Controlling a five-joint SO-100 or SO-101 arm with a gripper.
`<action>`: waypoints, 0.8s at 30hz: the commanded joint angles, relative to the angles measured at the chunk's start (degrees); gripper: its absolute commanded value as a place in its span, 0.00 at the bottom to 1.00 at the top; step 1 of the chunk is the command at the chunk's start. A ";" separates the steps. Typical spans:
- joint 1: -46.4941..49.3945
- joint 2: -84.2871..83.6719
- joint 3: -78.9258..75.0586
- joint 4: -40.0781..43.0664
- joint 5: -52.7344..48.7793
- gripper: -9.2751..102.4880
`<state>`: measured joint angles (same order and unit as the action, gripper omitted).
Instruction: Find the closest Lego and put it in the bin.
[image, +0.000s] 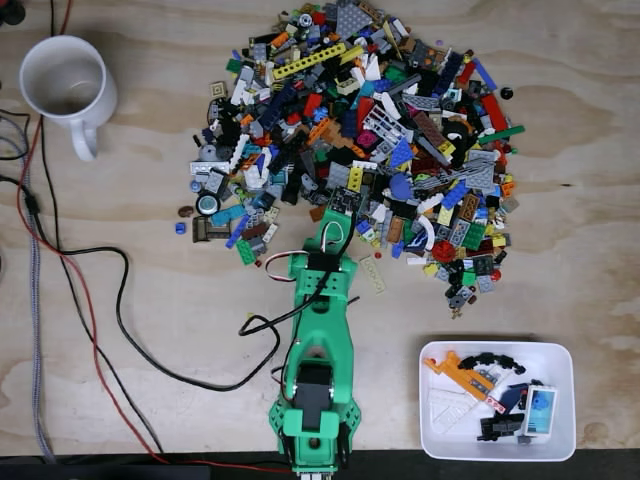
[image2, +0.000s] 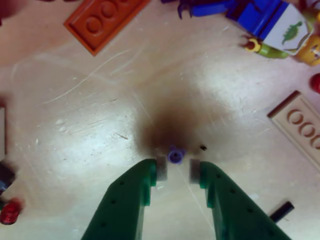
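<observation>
Lego target: tiny purple round stud piece (image2: 175, 155) on bare plywood in the wrist view, just past the fingertips, sitting at 12 o'clock from the gripper (image2: 175, 170). It looks like a hard plastic bit, very light, smooth and likely slippery; probably skitters or pops out if pinched off-centre. Best hold, as I judge it: squeeze across its round sides, pads low against the wood. Jaws stand a little apart, gap only slightly wider than the piece; nothing held, and no contact with the piece that I can make out. Grey pads (image2: 161, 169) flank the gap.

In the fixed view the green arm (image: 318, 350) reaches toward 12 o'clock, tip at the near edge of the big Lego pile (image: 360, 140); the purple piece is too small to pick out there. Bin (image: 432, 440) sits at about 4 o'clock from the arm, well apart, already holding several pieces. White mug (image: 62, 82) at 10 o'clock, cables (image: 110, 330) trail across the table at 9.

Nearby in the wrist view: orange plate (image2: 102, 20) at 11 o'clock, tan plate (image2: 300, 125) at 3.
</observation>
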<state>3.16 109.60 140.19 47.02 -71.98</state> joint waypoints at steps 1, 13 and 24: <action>0.44 -0.26 -5.01 -1.05 -0.35 0.17; -0.26 -2.37 -5.62 -0.53 -0.18 0.16; -0.79 -2.37 -5.36 -0.62 -0.26 0.12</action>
<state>3.08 106.88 138.43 46.49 -72.07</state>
